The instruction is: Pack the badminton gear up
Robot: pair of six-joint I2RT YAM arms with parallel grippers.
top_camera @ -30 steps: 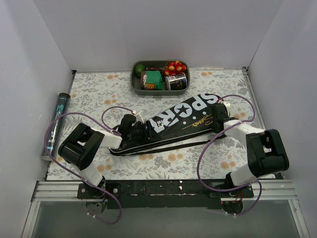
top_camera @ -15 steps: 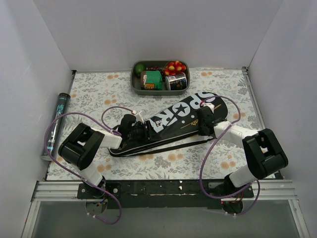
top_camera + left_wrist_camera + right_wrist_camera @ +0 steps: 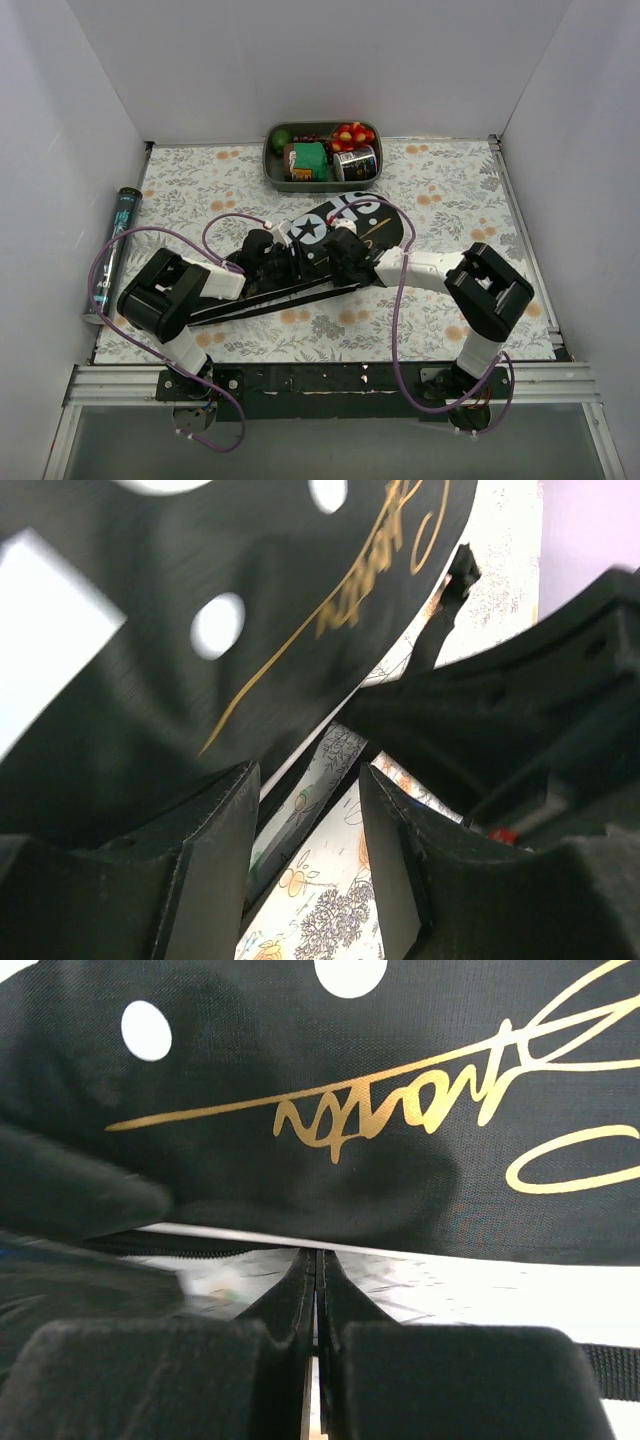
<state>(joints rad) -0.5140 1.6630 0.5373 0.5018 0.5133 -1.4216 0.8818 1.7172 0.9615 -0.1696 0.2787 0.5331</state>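
Black woven cover (image 3: 330, 222) with gold script lies slantwise on the floral worktop (image 3: 450, 190). Right gripper (image 3: 316, 1255) jaws are pressed shut at its pale edge. Left gripper (image 3: 305, 780) jaws stand half apart, floral cloth showing between.

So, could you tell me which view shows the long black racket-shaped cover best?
The top external view: the long black racket-shaped cover shows nearly whole, slanted on the floral table. Both wrist views catch only close black fabric with gold script.
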